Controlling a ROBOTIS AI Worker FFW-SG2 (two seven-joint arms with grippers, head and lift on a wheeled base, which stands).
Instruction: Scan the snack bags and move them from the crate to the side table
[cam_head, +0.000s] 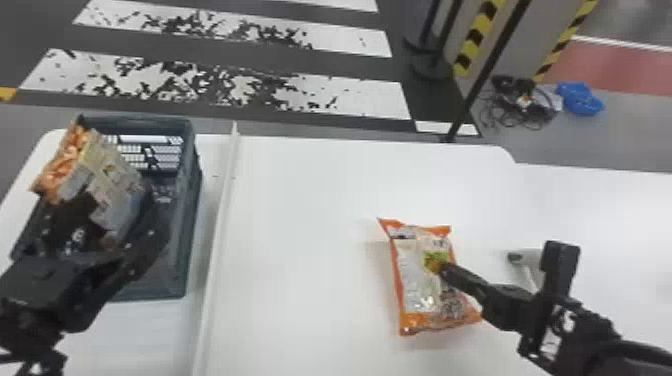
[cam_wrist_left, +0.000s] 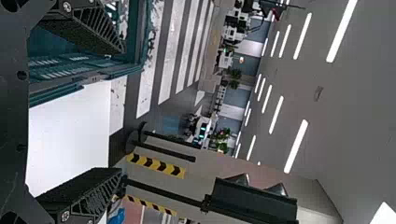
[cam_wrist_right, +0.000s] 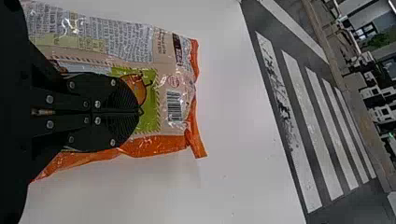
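Jaws together, right arm (cam_head: 590, 332) aslant, tips over snack bag (cam_head: 412, 280) (contact unclear).

Black arms (cam_head: 592, 332), pale screws (cam_wrist_right: 113, 82), ridged jaws

My left gripper (cam_head: 117, 200) hides the lower end of the blurred snack bag (cam_head: 107, 175) and the crate's (cam_head: 187, 240) near left corner. My right gripper (cam_head: 444, 269) covers part of the orange-edged bag (cam_head: 412, 280). Behind it, a pale tool (cam_head: 531, 258) is partly hidden (its full shape escapes me).
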